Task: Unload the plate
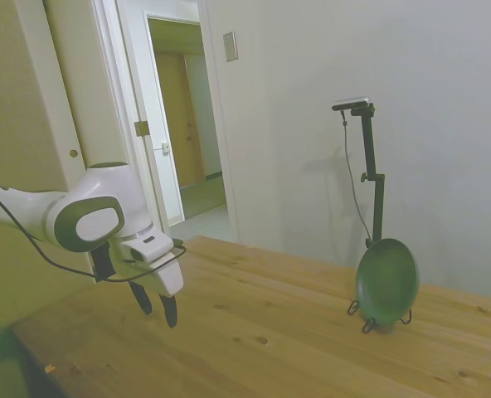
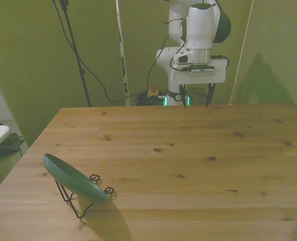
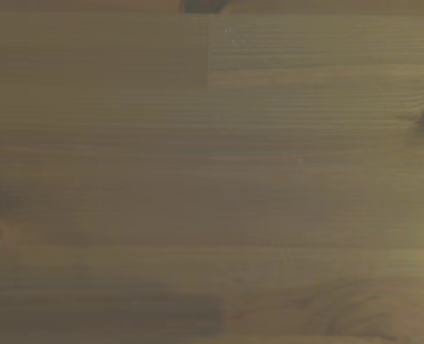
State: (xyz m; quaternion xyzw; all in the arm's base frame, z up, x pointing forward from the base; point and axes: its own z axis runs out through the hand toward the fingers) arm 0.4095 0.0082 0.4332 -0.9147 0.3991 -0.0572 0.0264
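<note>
One plate (image 2: 70, 176), dark green, leans tilted in one black wire stand (image 2: 83, 201) on the table (image 2: 188, 150). Gripper (image 2: 194, 98) well apart from it, fingers spread, holding nothing.

wooden table (image 2: 188, 145) with dark knots; thin black wire stand (image 2: 81, 198) near the front view's left edge

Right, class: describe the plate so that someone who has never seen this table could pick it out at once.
Start at the wooden table and go to its near corner on the front view's left, far from the open, empty gripper. There a thin black wire stand props a round, dark green plate on edge, tilted. It is the only dish in view.
</note>
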